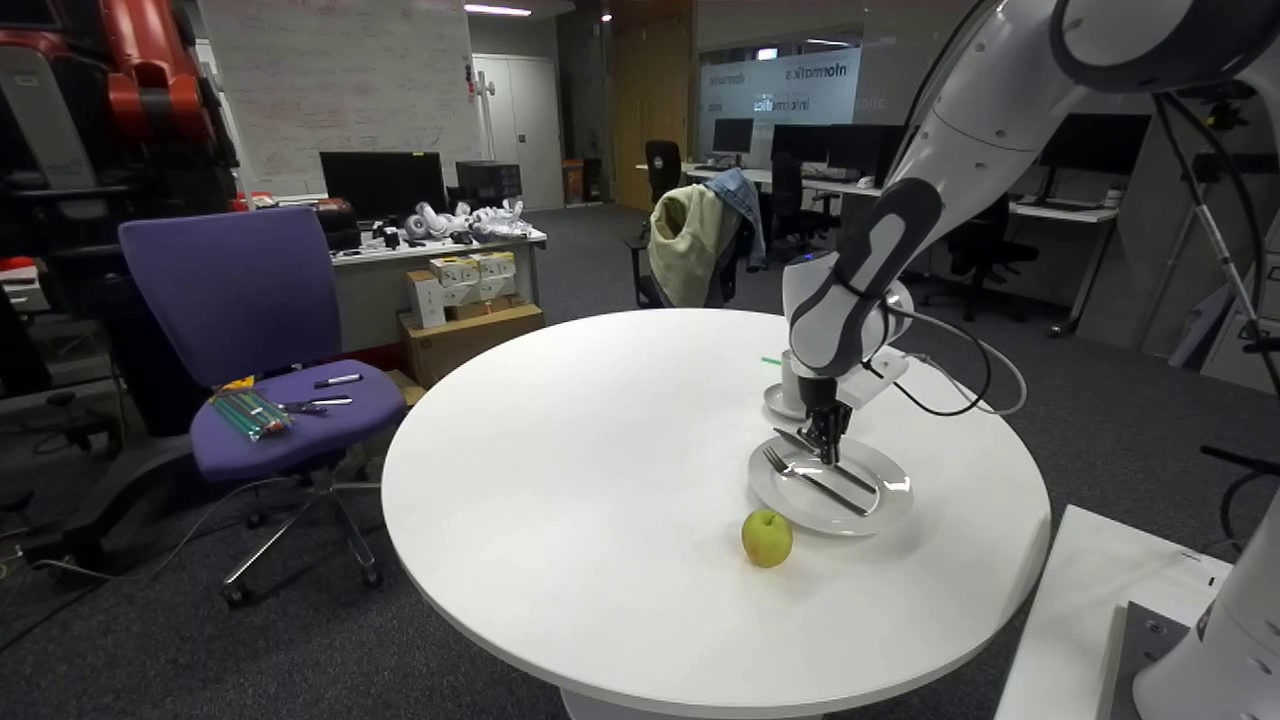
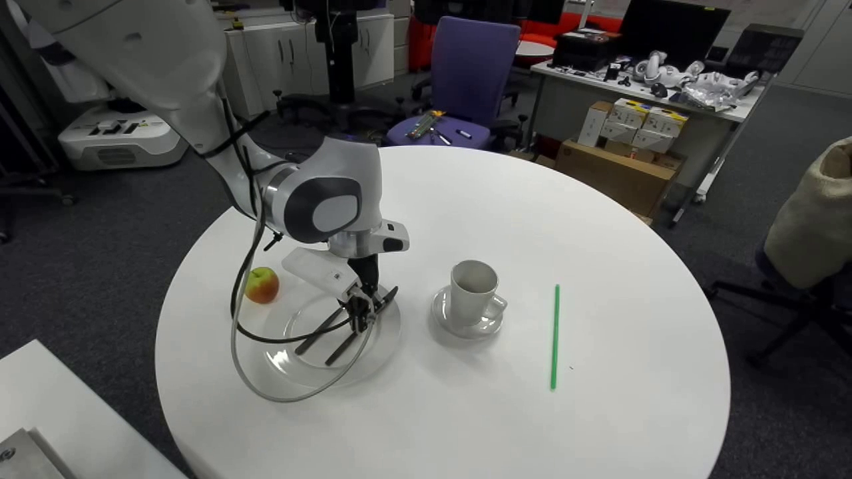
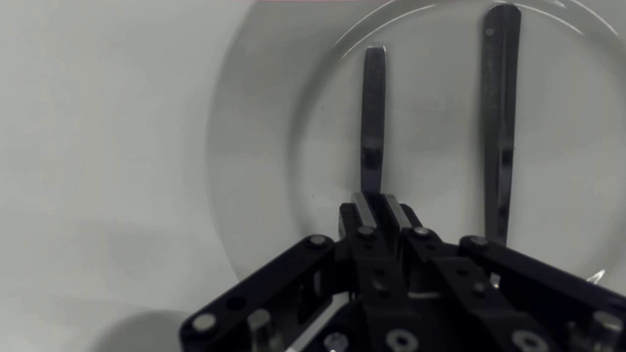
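Glossy plate (image 1: 896,490), smooth metal knife (image 1: 857,480) and fork (image 1: 828,493)

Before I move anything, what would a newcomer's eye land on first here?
Probably the big white arm, arched over the plate, its jaws closed on the knife while the fork lies alongside. Next, the apple beside the plate, the one round, fruit-coloured thing among white crockery. Then the green stick, lying on the far side of the cup from the plate.

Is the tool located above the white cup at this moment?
No, in an exterior view the tool is at the knife over the plate, apart from the cup.
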`<action>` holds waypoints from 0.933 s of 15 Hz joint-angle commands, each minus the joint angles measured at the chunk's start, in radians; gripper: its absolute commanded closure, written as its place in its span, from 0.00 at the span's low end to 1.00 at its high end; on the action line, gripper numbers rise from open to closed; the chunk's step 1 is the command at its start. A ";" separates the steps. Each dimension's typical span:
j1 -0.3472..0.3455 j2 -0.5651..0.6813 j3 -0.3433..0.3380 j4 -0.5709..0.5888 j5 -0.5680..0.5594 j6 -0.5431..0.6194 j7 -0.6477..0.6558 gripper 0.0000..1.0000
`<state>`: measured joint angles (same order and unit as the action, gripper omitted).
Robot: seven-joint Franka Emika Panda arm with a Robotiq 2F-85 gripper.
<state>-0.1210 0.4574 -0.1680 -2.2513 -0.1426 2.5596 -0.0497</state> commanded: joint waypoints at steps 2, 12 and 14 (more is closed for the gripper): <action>0.011 -0.046 -0.039 -0.027 -0.042 0.023 0.039 0.98; 0.007 -0.100 -0.074 -0.041 -0.086 0.023 0.049 0.68; 0.005 -0.107 -0.070 -0.047 -0.082 0.030 0.048 0.64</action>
<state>-0.1200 0.4013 -0.2302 -2.2533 -0.1945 2.5603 -0.0303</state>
